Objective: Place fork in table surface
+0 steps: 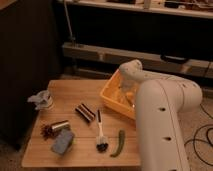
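My white arm comes in from the lower right, bends over and reaches down into the yellow tub (108, 98) at the table's right edge. The gripper (126, 93) is low inside the tub, largely hidden by the wrist. I see no fork; if it lies in the tub, the arm and the tub wall hide it. The table surface (70, 89) is a light tan wooden plank top that spreads out to the left of the tub.
On the table are a white-handled brush with black bristles (100, 133), a green pepper (118, 144), a dark cylinder (85, 112), a metal can (60, 126), a blue-grey sponge (62, 142) and a white crumpled item (41, 100). Shelving stands behind.
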{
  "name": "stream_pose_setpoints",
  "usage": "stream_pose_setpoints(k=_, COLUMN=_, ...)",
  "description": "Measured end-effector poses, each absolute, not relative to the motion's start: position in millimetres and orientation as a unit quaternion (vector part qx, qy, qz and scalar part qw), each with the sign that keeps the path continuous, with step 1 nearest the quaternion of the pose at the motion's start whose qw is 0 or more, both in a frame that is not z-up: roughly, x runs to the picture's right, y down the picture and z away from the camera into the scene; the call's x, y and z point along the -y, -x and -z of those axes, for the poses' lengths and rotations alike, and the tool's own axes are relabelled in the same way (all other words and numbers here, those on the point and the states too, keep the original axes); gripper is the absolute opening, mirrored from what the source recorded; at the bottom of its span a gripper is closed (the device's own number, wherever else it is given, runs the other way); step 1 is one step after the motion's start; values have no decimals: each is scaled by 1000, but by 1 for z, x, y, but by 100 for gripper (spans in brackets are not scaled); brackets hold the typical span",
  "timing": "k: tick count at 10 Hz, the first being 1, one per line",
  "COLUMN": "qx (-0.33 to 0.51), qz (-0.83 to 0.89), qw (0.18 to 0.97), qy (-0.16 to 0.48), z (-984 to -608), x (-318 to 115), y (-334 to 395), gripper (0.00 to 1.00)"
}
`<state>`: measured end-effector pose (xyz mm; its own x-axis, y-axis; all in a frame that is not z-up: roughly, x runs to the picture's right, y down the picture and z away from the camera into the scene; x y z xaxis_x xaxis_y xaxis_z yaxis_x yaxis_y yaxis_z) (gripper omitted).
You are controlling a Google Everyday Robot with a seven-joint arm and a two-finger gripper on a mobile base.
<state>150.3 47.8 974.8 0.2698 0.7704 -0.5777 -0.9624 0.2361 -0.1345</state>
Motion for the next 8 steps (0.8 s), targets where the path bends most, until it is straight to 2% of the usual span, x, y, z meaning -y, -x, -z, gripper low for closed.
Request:
stream_pose_setpoints(k=6, qx=-202, qz=-570, qw=760, qy=241, z=-972, x=-48, y=-150, gripper=2)
stream_pose_setpoints(k=8, qx=-197, qz=-569, qw=761, qy=241, z=-966, x=-48, y=-148, gripper=0)
